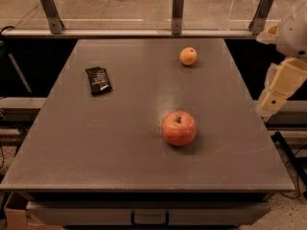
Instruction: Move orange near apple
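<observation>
Grey table [72,166] is viewed from its near edge. The apple [178,127] is set near centre. The gripper [276,87] is held off the 3 o'clock edge, grip state not discernible. The orange [188,56] is placed at its 10 o'clock, farther back.

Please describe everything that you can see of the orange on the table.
The orange is a small round fruit with smooth, matte orange skin and a tiny dark dot near its top. It looks whole. It rests on the far part of the grey table, right of the middle. Nothing else touches it: the apple lies apart, nearer the camera, and the gripper hangs beyond the table's right edge, away from it.
</observation>
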Controlling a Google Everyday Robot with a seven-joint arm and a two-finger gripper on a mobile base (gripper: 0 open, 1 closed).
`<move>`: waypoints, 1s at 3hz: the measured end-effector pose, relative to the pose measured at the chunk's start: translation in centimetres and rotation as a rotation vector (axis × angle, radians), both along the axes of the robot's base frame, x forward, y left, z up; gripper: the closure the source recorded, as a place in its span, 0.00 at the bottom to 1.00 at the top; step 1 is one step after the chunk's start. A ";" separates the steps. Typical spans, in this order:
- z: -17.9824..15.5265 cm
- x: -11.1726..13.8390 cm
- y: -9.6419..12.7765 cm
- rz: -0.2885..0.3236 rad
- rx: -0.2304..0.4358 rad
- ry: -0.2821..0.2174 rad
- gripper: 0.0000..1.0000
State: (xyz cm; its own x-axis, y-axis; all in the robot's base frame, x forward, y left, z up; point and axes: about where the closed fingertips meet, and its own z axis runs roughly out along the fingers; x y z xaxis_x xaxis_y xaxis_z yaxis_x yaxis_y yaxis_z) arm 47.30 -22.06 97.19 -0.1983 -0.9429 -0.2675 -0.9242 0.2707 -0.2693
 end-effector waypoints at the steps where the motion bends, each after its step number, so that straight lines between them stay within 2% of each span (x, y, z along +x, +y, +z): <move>1: -1.3 6.0 -0.8 0.024 0.086 -0.037 0.00; 2: -3.0 13.0 -0.6 0.032 0.207 -0.078 0.00; 3: -6.2 19.2 0.7 0.005 0.333 -0.099 0.00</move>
State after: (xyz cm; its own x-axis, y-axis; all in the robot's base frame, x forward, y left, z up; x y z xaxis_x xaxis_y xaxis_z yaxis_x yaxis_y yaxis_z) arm 66.55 -21.37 90.96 -0.1520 -0.8017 -0.5781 -0.8995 0.3546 -0.2553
